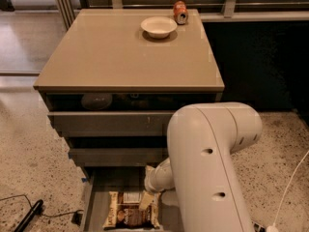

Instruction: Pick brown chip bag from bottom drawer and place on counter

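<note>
Bottom drawer (89, 204) is pulled out below the counter's (120, 57) front edge. The brown chip bag (126, 215) lies flat on the drawer floor, back side up, w/ its white label toward the cabinet and cream edges at L & R. Gripper (146, 200) is down inside that drawer, at the bag's back-right part, on it or just above; contact isn't clear. Gripper is spread, though the arm (207, 168) hides most of it. The arm's big white housing fills the lower right, in front of the cabinet's front-right corner, w/ the wrist reaching down-left into the drawer. On the counter, a white bowl (158, 26) sits near the back edge, right of centre. An orange can (180, 12) stands near it toward the back-right corner, not touching. The rest of the top is bare, glossy beige. Top drawer (106, 123) and middle drawer (116, 157) are stepped out partway; there are dim shapes in the top one, can't ID. On the speckled floor (29, 153), a black cable (29, 215) lies off the front-left corner and a white cable (289, 187) runs on the right side.
</note>
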Tool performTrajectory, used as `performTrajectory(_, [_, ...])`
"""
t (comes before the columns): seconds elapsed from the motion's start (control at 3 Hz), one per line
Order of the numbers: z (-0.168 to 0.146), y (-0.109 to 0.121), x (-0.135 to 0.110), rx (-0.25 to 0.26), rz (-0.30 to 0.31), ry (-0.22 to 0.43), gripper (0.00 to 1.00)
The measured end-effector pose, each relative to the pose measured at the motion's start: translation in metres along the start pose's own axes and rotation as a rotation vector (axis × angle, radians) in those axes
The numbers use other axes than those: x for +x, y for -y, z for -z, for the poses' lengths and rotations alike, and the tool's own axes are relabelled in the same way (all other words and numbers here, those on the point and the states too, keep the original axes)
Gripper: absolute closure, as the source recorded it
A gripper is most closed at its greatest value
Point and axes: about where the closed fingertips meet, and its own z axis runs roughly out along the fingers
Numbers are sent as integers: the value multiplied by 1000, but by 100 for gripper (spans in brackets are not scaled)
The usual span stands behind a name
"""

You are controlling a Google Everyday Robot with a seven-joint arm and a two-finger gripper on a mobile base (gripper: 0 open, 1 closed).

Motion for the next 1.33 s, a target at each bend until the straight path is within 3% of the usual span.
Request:
performTrajectory(0.67, [-1, -5, -3, -5, 0, 17, 0])
performTrajectory(1.33, [-22, -32, -5, -54, -27, 50, 0])
